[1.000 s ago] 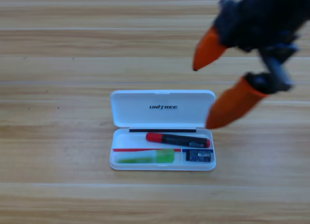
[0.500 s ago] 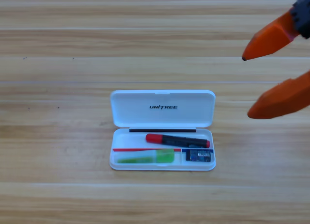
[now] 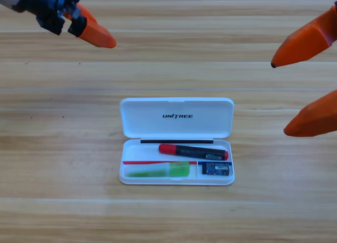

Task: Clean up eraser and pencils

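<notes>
Three items already lie inside the open white case [image 3: 177, 148] in the middle of the wooden surface [image 3: 63, 148]: the black marker with a red cap [image 3: 193, 152] across the upper part of the tray, the translucent green-and-white stick [image 3: 159, 171] in the lower left compartment, and the small dark eraser [image 3: 216, 170] in the lower right compartment, just beside the green stick and just under the marker. None of them touches a gripper. The right gripper [image 3: 305, 90] sits at the picture's right edge, well apart from the case, its two orange jaws spread wide with nothing between them. The left gripper [image 3: 87, 30] comes in at the upper left corner, also well apart from the case; only one orange jaw shows clearly, so I cannot tell whether its jaws are spread or pressed together. Judging from how things lie, the gathering of pencils and eraser looks finished, and the step in hand is most likely the closing of the case (its lid lies flat open, behind the tray). That move would call for a gripper to catch the lid's far edge and fold it forward over the tray without shoving the light case across the surface.
</notes>
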Motion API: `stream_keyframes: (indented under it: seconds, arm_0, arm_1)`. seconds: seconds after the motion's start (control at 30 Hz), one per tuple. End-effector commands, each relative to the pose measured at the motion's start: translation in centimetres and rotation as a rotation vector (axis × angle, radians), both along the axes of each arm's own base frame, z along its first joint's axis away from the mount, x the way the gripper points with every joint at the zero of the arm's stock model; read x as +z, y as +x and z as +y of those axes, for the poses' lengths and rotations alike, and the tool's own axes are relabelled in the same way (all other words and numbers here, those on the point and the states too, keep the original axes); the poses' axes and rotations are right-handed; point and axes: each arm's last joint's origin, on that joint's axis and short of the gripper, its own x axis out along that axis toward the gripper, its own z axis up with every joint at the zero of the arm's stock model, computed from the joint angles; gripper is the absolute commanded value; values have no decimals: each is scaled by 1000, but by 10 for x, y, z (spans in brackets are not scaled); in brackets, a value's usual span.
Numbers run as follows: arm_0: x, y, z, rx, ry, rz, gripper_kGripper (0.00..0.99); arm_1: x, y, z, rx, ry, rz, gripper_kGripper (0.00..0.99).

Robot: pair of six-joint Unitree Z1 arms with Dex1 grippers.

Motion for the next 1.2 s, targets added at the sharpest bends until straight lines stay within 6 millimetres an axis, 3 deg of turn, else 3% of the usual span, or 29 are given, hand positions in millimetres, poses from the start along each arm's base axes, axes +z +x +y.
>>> stream_keyframes:
  seconds: [0.03, 0.2, 0.33, 0.5, 0.9, 1.2]
  arm_0:
    - [-37, 22, -12, -1, 24, 88, 859]
    - [-57, 34, -19, -17, 41, 127, 764]
    - [-70, 42, -29, -39, 53, 147, 479]
    - [-82, 49, -39, -66, 58, 158, 0]
    - [-113, 50, -52, -118, 94, 207, 0]
    - [-122, 42, -61, -156, 102, 219, 0]
  arm_1:
    - [-10, 6, -1, -14, 0, 24, 976]
    - [-12, 5, 1, -7, -5, 29, 976]
    - [-12, 5, 2, -5, -3, 30, 976]
    - [-12, 5, 3, -7, 0, 30, 976]
    - [-13, 6, 3, -10, 0, 34, 976]
    - [-15, 9, 6, -14, -5, 44, 976]
